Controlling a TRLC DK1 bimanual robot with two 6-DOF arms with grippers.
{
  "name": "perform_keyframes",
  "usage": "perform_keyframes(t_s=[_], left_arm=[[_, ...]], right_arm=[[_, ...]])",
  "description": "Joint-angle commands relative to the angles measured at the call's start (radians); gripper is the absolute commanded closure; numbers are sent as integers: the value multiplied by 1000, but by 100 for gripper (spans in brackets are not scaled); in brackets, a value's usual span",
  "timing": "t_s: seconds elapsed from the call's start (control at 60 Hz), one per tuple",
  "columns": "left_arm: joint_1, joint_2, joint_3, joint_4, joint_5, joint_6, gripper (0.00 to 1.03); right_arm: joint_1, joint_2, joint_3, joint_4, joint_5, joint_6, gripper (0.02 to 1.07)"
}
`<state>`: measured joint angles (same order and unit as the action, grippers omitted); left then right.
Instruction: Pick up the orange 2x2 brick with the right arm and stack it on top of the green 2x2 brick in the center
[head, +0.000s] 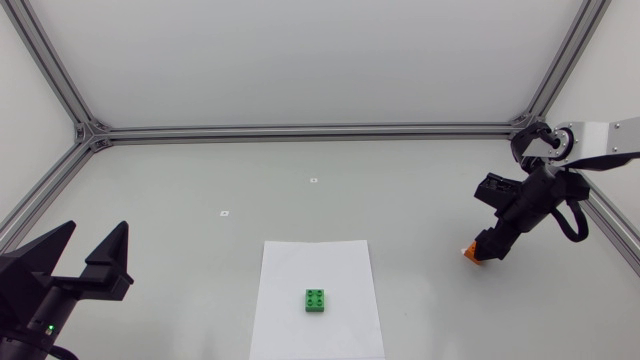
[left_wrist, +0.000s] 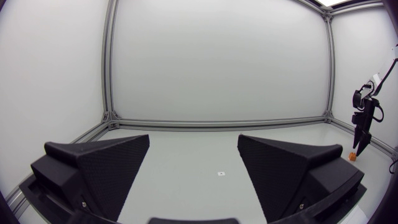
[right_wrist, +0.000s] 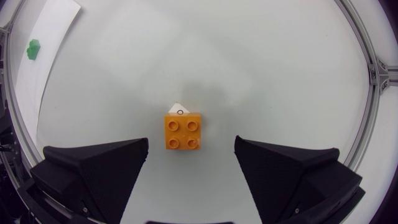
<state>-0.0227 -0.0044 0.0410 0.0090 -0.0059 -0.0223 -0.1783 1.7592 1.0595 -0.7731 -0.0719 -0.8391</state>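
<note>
My right gripper (right_wrist: 191, 142) is spread wide, with the orange brick (right_wrist: 183, 132) just ahead between its fingers, untouched. Seen from above, the green brick (head: 316, 300) sits on a paper sheet (head: 300, 260) at eight o'clock from it. My left gripper (head: 95, 240), also spread, is well off at nine o'clock.

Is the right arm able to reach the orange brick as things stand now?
Likely yes: the right gripper hangs open over the orange brick, and nothing stands between its fingers and the brick.

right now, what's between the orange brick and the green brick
Nothing stands there: from the orange brick, bare table, then the white sheet the green brick sits on; head view.
</note>
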Motion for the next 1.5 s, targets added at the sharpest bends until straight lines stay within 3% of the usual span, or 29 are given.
perform_keyframes(t_s=[0.0, 1.017, 1.283, 1.367, 1.483], left_arm=[[3, -8, -41, -15, 4, 13, 4], [3, -8, -41, -15, 4, 13, 4], [3, -8, -41, -14, 4, 13, 4], [3, -8, -41, -15, 4, 13, 4], [3, -8, -41, -14, 4, 13, 4]], right_arm=[[5, 31, -3, 11, 14, -32, 12], [56, 31, -53, 47, 32, 26, 14], [53, 45, -23, 37, 34, 28, 21], [53, 46, -21, 35, 35, 28, 30], [53, 49, -21, 35, 38, 28, 31]])
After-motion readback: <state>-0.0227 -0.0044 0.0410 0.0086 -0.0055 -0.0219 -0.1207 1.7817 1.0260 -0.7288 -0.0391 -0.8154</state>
